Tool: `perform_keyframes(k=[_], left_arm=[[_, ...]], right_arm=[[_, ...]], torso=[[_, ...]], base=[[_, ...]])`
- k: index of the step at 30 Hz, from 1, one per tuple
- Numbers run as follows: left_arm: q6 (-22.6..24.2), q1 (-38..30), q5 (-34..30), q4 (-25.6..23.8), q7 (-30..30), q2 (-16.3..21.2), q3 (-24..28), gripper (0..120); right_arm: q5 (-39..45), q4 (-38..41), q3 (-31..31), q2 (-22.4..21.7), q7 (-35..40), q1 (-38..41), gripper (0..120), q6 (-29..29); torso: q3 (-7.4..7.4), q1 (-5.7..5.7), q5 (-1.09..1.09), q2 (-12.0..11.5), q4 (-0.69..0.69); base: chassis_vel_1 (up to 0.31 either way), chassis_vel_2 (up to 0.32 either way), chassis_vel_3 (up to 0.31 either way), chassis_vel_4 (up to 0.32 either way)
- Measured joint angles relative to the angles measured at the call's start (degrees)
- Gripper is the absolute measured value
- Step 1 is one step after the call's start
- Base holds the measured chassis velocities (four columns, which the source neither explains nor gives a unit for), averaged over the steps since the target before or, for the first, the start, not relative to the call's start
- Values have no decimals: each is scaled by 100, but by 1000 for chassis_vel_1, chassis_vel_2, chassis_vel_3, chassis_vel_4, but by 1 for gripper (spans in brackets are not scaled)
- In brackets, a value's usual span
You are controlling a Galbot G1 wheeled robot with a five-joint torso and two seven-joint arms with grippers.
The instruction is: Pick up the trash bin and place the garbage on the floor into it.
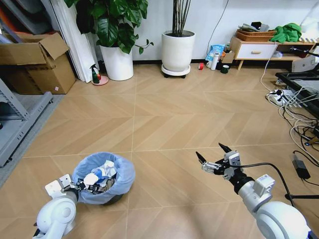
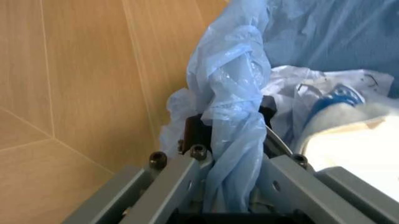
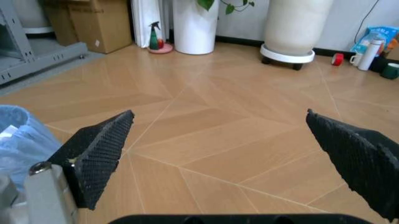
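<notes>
The trash bin [image 1: 104,179], small and dark with a crinkly light-blue bag over its rim, is at the lower left of the head view. My left gripper [image 1: 83,187] is shut on its near rim; the left wrist view shows the gripper [image 2: 231,125] clamping the bunched bag and rim [image 2: 227,88]. Garbage [image 1: 101,175] lies inside: white paper wads and a blue-white packet [image 2: 337,100]. I cannot tell whether the bin rests on the floor [image 1: 164,124]. My right gripper [image 1: 211,153] hovers open over bare floor to the bin's right, its fingers [image 3: 100,154] spread wide and holding nothing.
Two white plant pots [image 1: 178,50] [image 1: 117,62] stand at the back wall, with a spray bottle [image 1: 94,74] beside them. A cardboard box [image 1: 35,64] and a grey shelf [image 1: 20,119] stand at the left. Cables and a power strip [image 1: 294,109] run along the right. Bottles and mugs [image 1: 215,60] stand by a low cabinet [image 1: 254,50].
</notes>
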Motion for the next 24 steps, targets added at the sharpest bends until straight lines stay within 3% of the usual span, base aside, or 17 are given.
perform_keyframes(k=[4,13,16,19,24], left_arm=[[-26,-45,33,114,12,5,41,0],[-5,-44,159,126,35,29,130,0],[11,-38,197,108,37,35,135,6],[-25,6,268,38,82,41,167,21],[-37,51,263,-103,74,56,174,35]], right_arm=[[2,-19,-10,18,1,11,100,-2],[-1,-57,-43,70,-8,20,100,-3],[-7,-66,-65,81,-13,20,100,-2],[-13,-76,-96,87,-23,21,100,-2],[-8,-79,-102,87,-29,41,100,-2]], torso=[[-1,0,8,0,2],[-1,-1,3,1,1],[0,-1,1,0,0],[0,0,-5,0,0],[1,0,-4,0,0]], base=[[0,0,0,0],[0,0,0,0],[0,0,0,0],[0,0,0,0],[0,0,0,0]])
